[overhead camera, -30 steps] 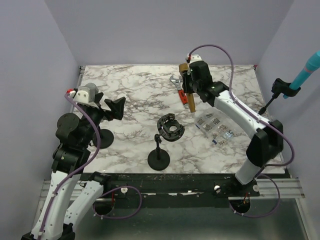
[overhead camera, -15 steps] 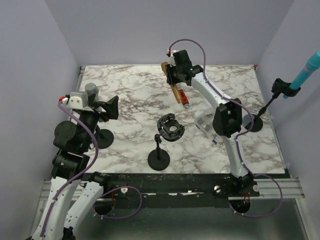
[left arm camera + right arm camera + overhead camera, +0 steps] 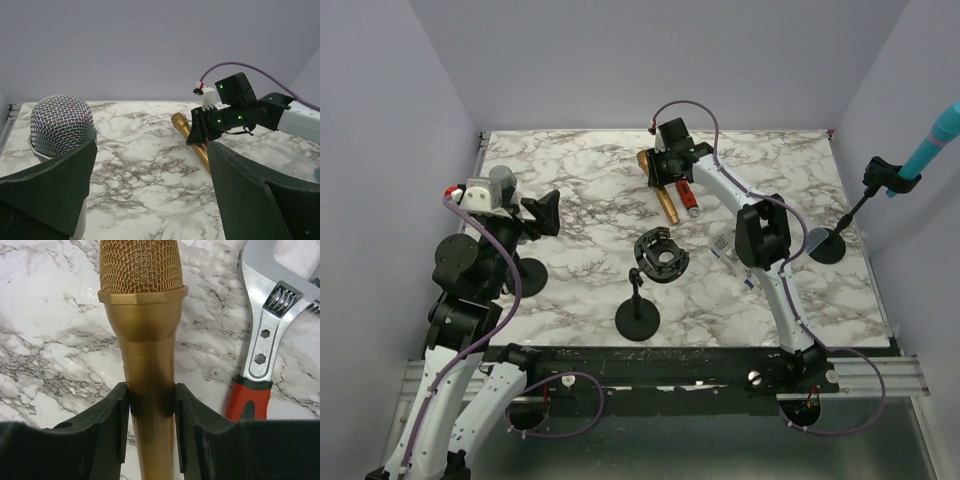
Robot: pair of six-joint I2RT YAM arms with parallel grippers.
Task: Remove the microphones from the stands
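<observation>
**The right pincer [image 3: 150, 407] is holding the gold microphone [image 3: 141, 340] by the far edge of the tabletop [image 3: 570, 170]**

The right pincer is squeezing the microphone's handle, just under its mesh head. The stand [image 3: 660, 255] is standing by the middle of the near edge with nothing in its clip. The left pincer [image 3: 150, 172] is hanging wide open near the left edge, holding nothing. To do this well, I think the arm should be lowering the microphone until it lies flat, keeping off the wrench [image 3: 262, 335] just beside it. Then it should be opening slowly and lifting straight up.
</observation>
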